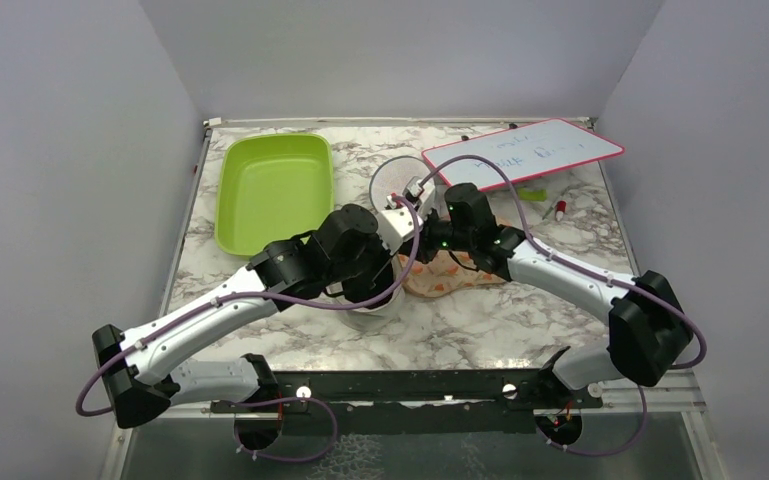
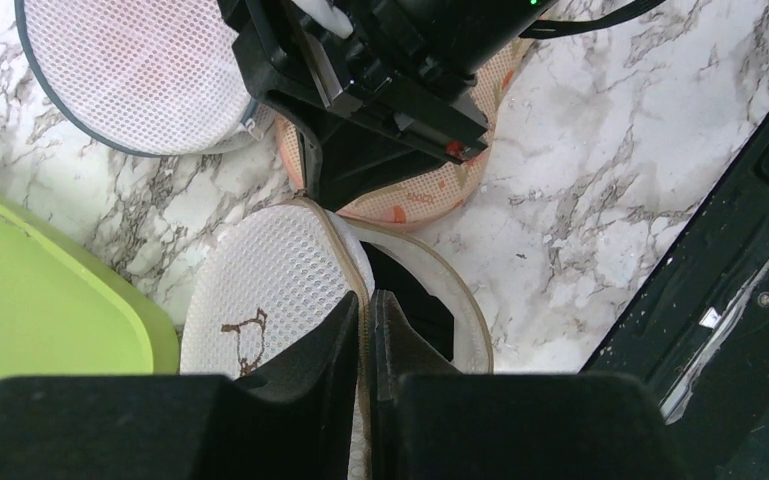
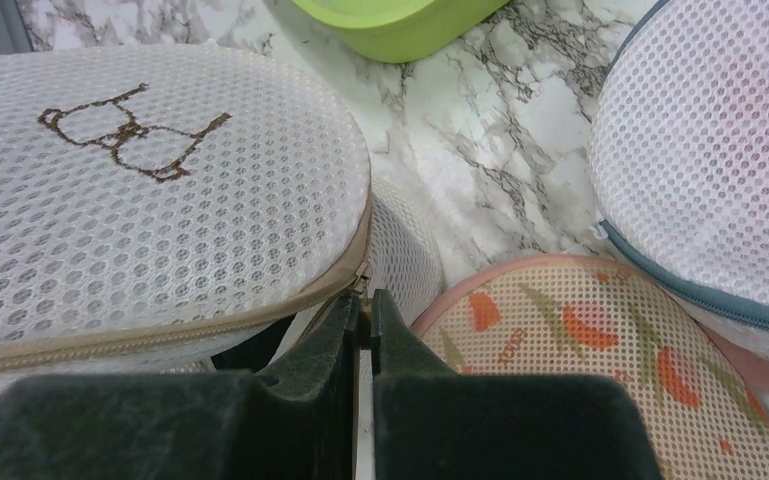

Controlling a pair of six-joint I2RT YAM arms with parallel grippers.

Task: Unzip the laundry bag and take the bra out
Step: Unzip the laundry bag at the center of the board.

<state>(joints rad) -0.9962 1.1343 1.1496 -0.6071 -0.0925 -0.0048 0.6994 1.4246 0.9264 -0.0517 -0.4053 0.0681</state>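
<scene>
Top external camera overlooks the whole tabletop [image 1: 480, 330] from above its near edge; both close, downward wrist views share the laundry bag [image 2: 270, 280].

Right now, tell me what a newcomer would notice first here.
Both arms meet mid-table over the bag, its bra drawing up. The left fingers and right fingers are pinched on its tan zip rim, which is partly unzipped. A bright green tray sits back left, a whiteboard back right.

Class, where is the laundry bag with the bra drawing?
Left wrist view, lower centre: the laundry bag lies between the green tray and the floral pouch, rim pinched by the left gripper.
</scene>
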